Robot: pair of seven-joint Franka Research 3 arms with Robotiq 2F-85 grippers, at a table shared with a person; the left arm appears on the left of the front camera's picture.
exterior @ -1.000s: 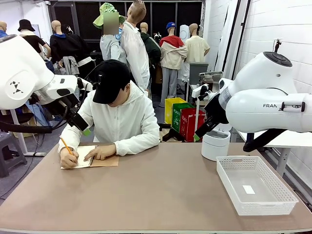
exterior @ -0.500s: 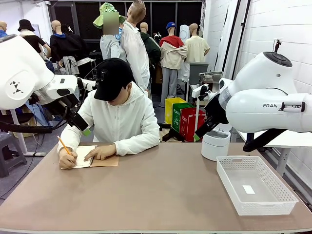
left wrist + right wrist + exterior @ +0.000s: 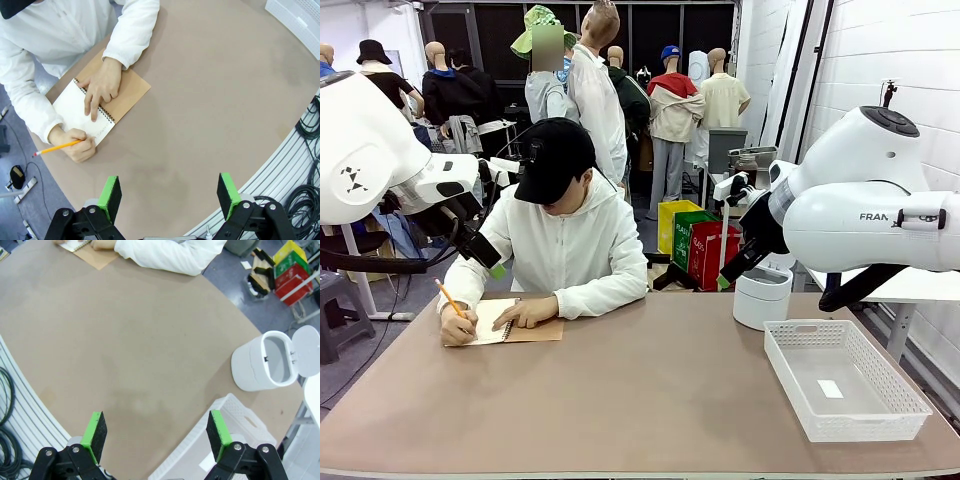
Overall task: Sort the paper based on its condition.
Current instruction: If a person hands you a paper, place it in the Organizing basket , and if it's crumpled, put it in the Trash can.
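Observation:
The paper as loose sheets is out of view. At the table's far left a person writes with a pencil (image 3: pixel 450 297) on the white page of a spiral notebook (image 3: pixel 530 331) with a brown cover. From above, the notebook (image 3: pixel 127 90) lies under one hand while the other hand holds the pencil (image 3: pixel 55 148). My left gripper (image 3: pixel 170 192) hangs open high above the table near the notebook, with nothing between its fingers; it also shows beside the person's shoulder (image 3: pixel 490 262). My right gripper (image 3: pixel 157 432) is open and empty above the table's right half, raised near the bin (image 3: pixel 725 280).
A white lidded bin (image 3: pixel 762 297) stands open at the far right (image 3: pixel 260 365). A white mesh basket (image 3: pixel 790 388) sits at the front right with a small white slip (image 3: pixel 830 388) on its floor. Cables lie along the near table edge (image 3: pixel 310 190).
The person's head has shifted a little while writing. Neither arm has moved and both grippers stay open.

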